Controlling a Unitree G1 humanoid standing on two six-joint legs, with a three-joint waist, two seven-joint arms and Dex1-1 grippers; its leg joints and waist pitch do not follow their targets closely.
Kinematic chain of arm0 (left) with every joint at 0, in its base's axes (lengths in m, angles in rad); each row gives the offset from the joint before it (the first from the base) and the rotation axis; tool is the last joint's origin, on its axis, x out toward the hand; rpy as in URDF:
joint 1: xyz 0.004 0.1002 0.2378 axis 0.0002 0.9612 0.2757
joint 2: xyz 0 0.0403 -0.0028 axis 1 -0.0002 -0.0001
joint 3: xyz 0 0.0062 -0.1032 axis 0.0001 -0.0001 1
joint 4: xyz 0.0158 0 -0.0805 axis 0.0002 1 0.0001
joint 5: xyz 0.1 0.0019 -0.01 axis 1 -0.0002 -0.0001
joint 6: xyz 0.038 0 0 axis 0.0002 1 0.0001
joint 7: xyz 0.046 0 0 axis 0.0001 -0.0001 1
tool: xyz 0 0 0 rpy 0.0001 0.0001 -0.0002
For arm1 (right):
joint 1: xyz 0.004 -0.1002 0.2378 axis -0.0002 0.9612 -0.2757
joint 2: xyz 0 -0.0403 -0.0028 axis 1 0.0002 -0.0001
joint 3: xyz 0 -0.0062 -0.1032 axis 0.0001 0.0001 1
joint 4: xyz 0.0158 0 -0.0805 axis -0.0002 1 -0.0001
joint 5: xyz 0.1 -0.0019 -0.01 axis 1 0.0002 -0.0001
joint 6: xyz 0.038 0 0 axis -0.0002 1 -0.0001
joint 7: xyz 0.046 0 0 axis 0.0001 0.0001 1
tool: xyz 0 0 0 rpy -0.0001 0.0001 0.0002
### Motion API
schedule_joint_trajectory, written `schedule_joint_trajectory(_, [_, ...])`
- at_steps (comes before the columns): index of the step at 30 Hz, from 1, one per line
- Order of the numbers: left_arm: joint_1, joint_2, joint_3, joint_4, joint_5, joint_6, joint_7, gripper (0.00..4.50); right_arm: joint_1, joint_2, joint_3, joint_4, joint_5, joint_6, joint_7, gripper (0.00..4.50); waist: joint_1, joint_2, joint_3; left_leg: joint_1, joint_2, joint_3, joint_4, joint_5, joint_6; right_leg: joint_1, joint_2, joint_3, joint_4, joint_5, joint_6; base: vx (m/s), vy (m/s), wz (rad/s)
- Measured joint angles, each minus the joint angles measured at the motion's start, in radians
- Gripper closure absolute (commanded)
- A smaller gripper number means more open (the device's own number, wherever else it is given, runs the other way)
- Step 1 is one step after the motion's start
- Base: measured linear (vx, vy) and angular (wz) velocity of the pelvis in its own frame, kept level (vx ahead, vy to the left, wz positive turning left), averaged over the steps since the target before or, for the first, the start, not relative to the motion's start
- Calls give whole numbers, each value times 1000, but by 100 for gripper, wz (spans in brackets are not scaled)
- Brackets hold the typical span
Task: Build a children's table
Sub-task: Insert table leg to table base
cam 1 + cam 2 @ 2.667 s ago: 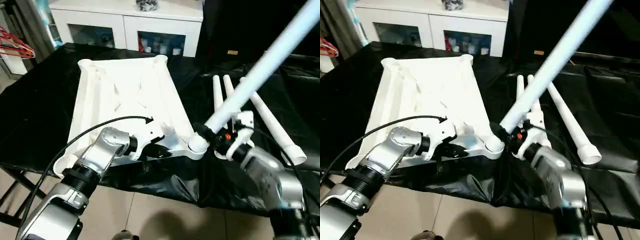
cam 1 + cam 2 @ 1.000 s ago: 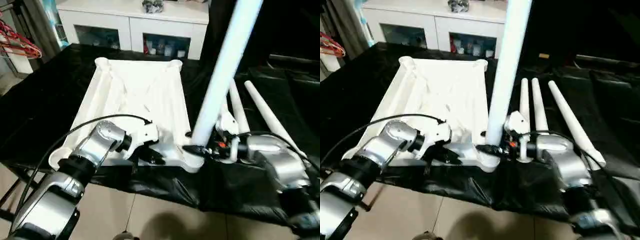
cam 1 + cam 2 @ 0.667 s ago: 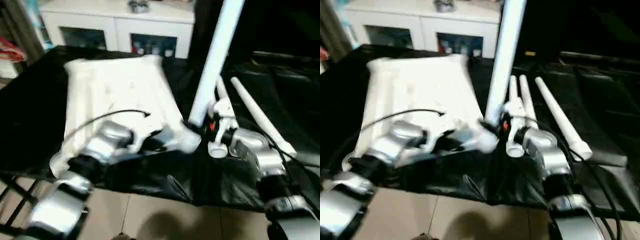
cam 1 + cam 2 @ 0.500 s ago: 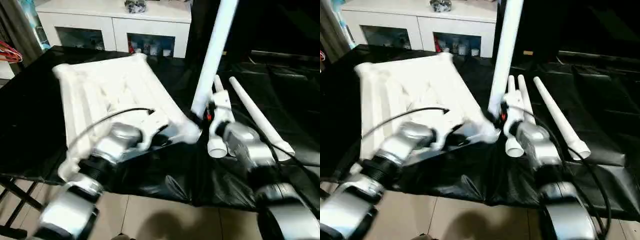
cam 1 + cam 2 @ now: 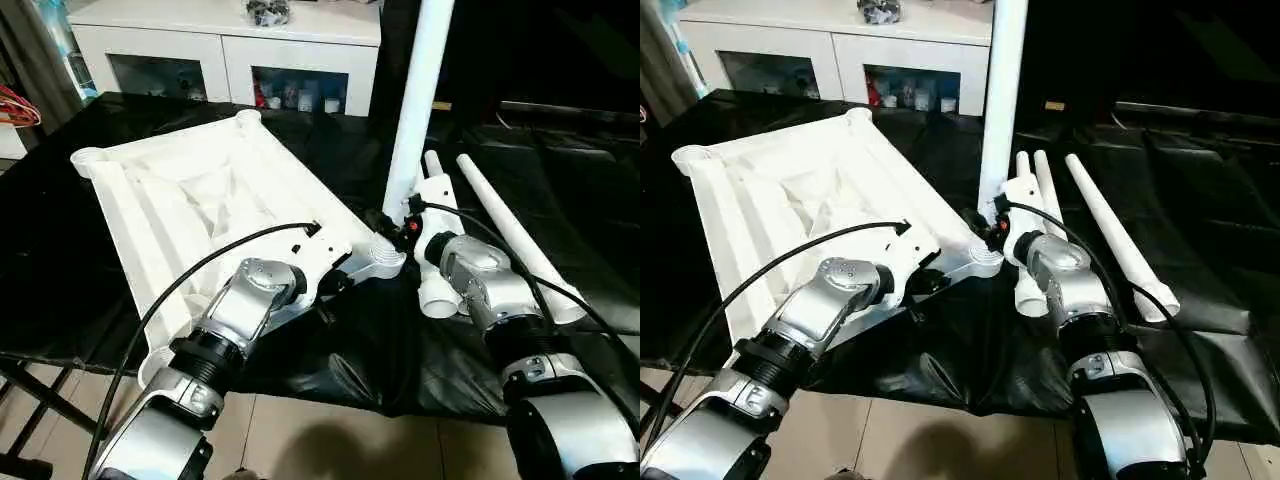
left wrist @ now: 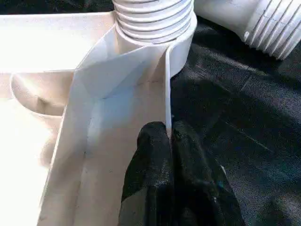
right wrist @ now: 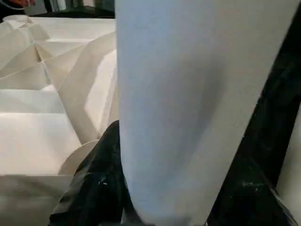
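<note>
Here the left gripper [image 6: 168, 141] pinches the tabletop [image 5: 180, 200] rim at four o'clock; fingers nearly closed. The right gripper [image 5: 397, 222] clasps the upright leg [image 5: 418, 100].

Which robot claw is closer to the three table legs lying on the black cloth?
Right. The right claw grips the upright leg beside the lying legs; the left claw pinches the tabletop rim farther away.

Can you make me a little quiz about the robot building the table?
1. True or false: one leg stands upright in a corner socket of the tabletop.
2. How many legs lie on the black cover? A) one B) three C) five
3. Fill in: the left tool pinches the tabletop's thin ____.

Key: 1 true; 2 B; 3 wall (its edge).
</note>
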Motion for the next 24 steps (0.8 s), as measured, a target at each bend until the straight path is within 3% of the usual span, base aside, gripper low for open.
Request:
schedule_joint_trajectory(4, [0,8,0,-5,0,0,-11,450,1,3,0,0,-3,-10,4,262,-5,0,0,-1,0,0,-1,0,0,-1,0,0,-1,0,0,0,0,0])
schedule_joint_trajectory(5, [0,10,0,-6,0,0,-14,450,1,5,0,0,-3,-12,4,227,-6,0,0,-1,0,0,-1,0,0,-1,0,0,-1,0,0,0,0,0])
schedule_joint_trajectory(7, [0,13,0,-7,0,0,-16,450,1,7,-1,0,-3,-12,4,227,-7,0,0,-1,0,0,-1,0,0,-1,0,0,-1,0,0,0,0,0])
schedule_joint_trajectory(8, [1,14,-2,-11,0,0,-17,450,4,11,-1,0,-1,-12,8,190,-7,0,0,-1,0,0,-1,0,0,-1,0,0,-1,0,0,0,0,0])
schedule_joint_trajectory(24, [3,28,-7,-25,-1,-10,-49,450,68,17,-12,-63,29,-10,109,66,-6,1,1,-7,0,0,-5,0,0,-4,0,-1,-6,1,-2,0,0,0])
